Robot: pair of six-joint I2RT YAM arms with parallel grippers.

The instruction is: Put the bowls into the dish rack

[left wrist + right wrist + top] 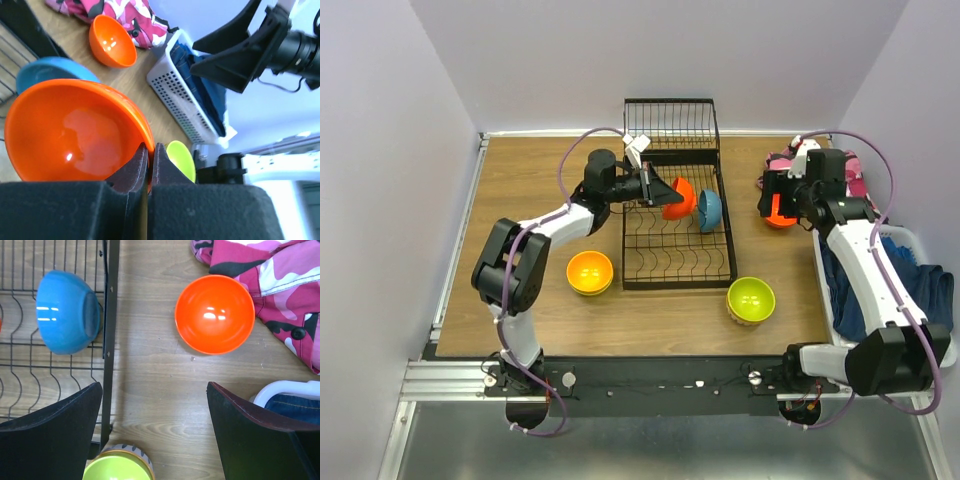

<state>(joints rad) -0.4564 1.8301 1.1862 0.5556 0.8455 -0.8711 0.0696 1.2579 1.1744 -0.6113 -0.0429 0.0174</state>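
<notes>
My left gripper (658,188) (150,150) is shut on the rim of a red-orange bowl (678,198) (75,132), held on edge over the black wire dish rack (678,284). Right beside it a blue bowl (709,209) (67,310) stands on edge in the rack. My right gripper (788,200) (154,387) hangs open above the table, just short of a second red-orange bowl (779,214) (215,314) that rests upright next to pink cloth. A yellow-orange bowl (590,272) lies left of the rack, and a lime green bowl (751,300) (117,467) sits at its front right.
Pink patterned cloth (280,275) lies at the back right. A white laundry basket (925,250) (185,95) of blue clothes stands along the right edge. The rack's taller wire section (670,125) is at the back. The rack's right rail (109,315) runs beside my right gripper's left finger.
</notes>
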